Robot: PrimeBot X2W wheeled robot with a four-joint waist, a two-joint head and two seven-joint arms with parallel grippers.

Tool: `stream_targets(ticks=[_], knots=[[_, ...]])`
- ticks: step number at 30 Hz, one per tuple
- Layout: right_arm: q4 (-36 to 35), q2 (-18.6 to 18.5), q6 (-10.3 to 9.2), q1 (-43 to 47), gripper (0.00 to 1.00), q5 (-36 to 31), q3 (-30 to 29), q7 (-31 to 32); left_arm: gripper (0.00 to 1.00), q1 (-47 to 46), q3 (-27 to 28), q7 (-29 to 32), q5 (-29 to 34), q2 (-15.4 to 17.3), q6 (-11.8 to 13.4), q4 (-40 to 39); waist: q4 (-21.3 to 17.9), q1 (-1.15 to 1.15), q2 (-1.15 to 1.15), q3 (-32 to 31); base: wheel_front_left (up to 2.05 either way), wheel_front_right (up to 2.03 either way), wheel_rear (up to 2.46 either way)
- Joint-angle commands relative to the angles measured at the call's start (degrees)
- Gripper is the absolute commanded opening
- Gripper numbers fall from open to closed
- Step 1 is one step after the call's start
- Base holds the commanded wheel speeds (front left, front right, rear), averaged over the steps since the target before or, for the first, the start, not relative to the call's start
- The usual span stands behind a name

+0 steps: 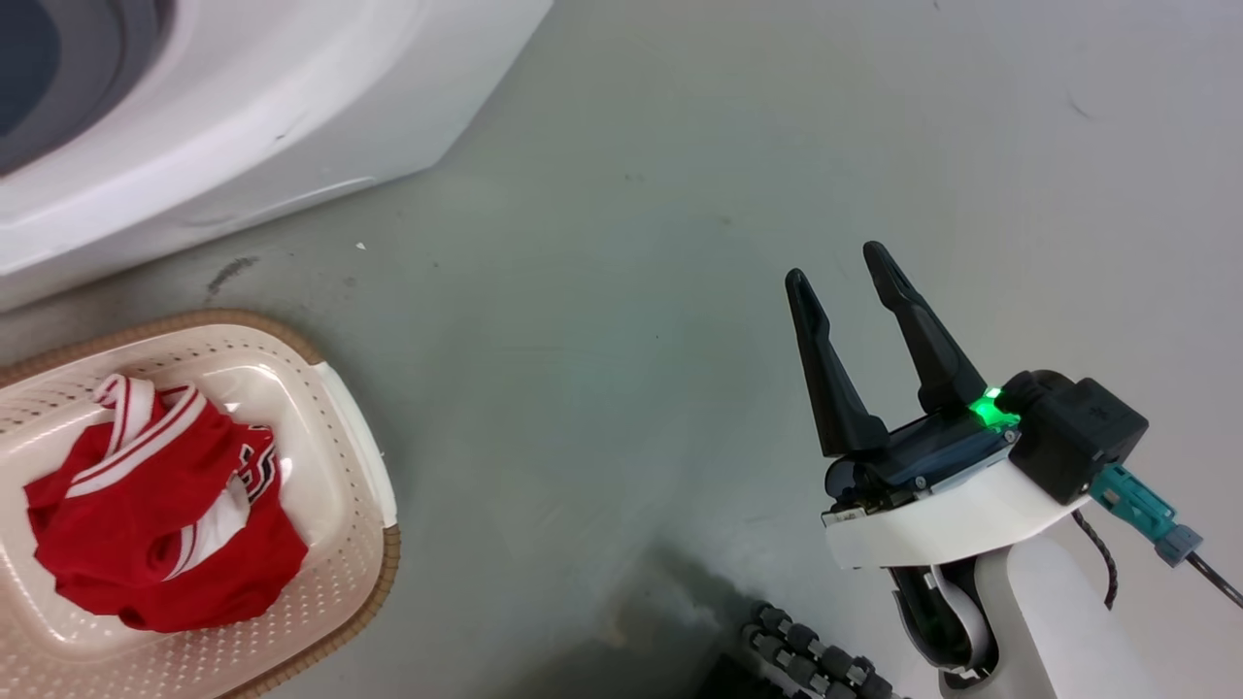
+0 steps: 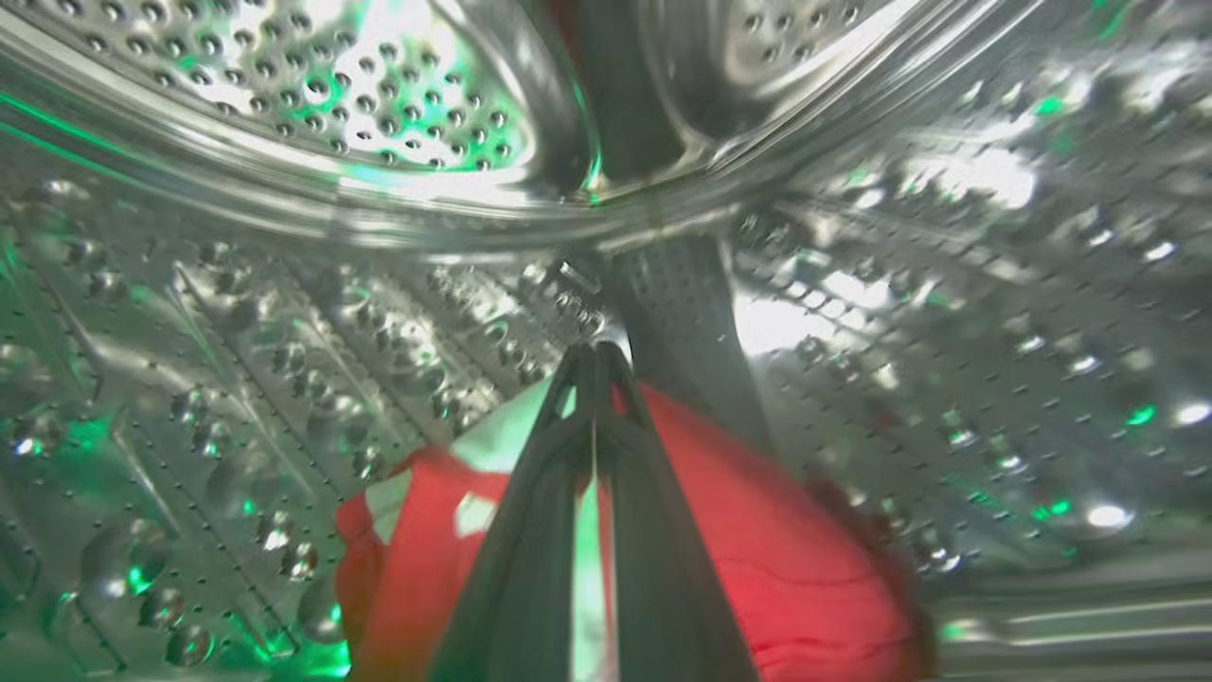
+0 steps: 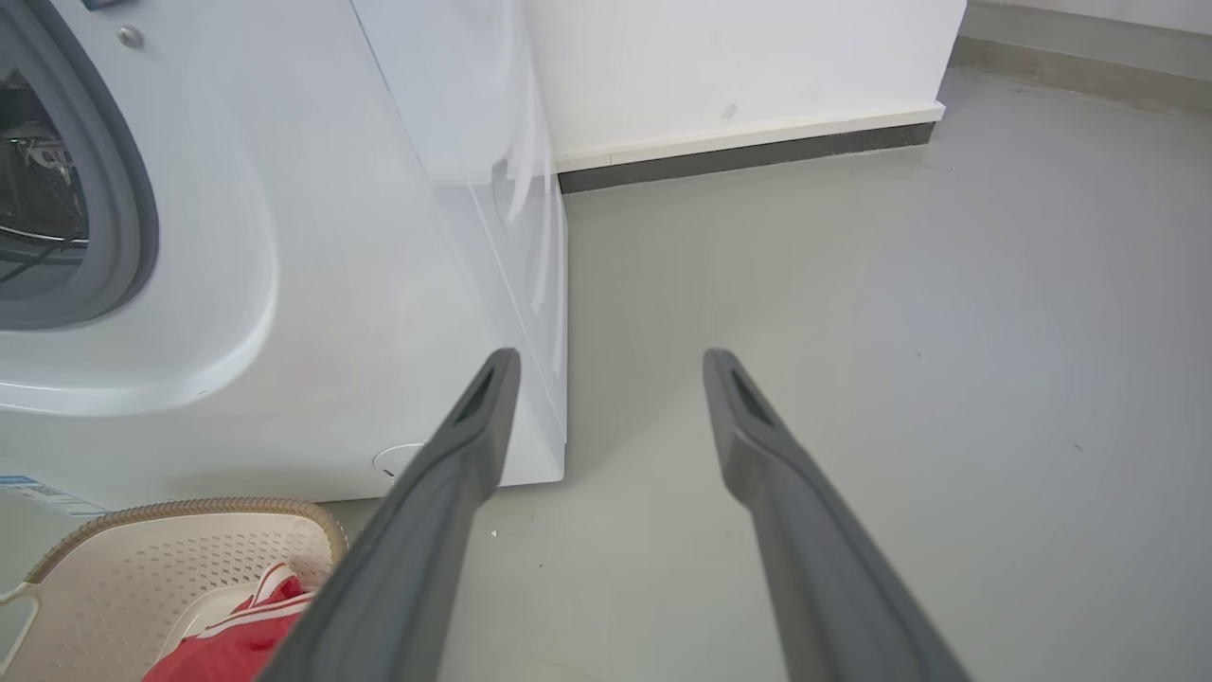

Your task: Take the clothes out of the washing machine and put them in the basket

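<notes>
left pincer [image 2: 597,360] was inside the perforated steel drum [image 2: 284,313], fingers closed, tips touching. it sat over a red jersey [image 2: 757,540] at the lower centre of the left wrist frame, lying against the drum wall. a bit of white trim [image 2: 502,431] showed just left of the fingers. couldn't tell whether any cloth was actually pinched between them. green light glinted off the metal all round.

right pincer [image 1: 837,267] was open, fingers spread wide and holding nothing. it was at the right of the head frame over bare grey floor [image 1: 631,243], well apart from basket and machine. a green led [image 1: 989,408] was lit at its base.

basket [image 1: 335,573] stood on the floor at the lower left of the head frame, near the washing machine [image 1: 291,107] in the upper left corner. second red jersey [image 1: 146,524] lay crumpled inside the basket, white striped trim on top, some black-and-white lettering at its right edge.

right wrist frame: the machine's grey-rimmed porthole [image 3: 137,227] was at the left edge, with the basket and its jersey in the lower left corner just below the machine front. a white wall with dark skirting [image 3: 739,156] ran across the top.
</notes>
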Motion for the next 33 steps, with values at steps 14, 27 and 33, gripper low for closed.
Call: stream_targets(ticks=[14, 27, 33], knots=[[2.0, 0.1, -0.04, 1.6, 1.00, -3.6, -2.7, -0.1, 0.00, 12.5, 2.6, -18.3, -6.4, -7.2, -2.1, 7.4, 4.5, 0.00, 0.00, -11.4, 0.00, 0.00, 0.00], [4.1, 0.1, -0.04, 5.8, 1.00, -6.5, -5.6, 0.3, 0.00, 24.7, 4.1, -32.6, -10.8, -13.0, -5.6, 11.7, 8.7, 0.00, 0.00, -22.9, 0.00, 0.00, 0.00], [3.7, 0.1, -0.04, 8.0, 1.00, -7.5, -6.8, 1.7, 0.00, 29.2, 4.1, -35.6, -11.4, -15.1, -6.6, 9.9, 11.0, 0.00, 0.00, -27.7, 0.00, 0.00, 0.00]])
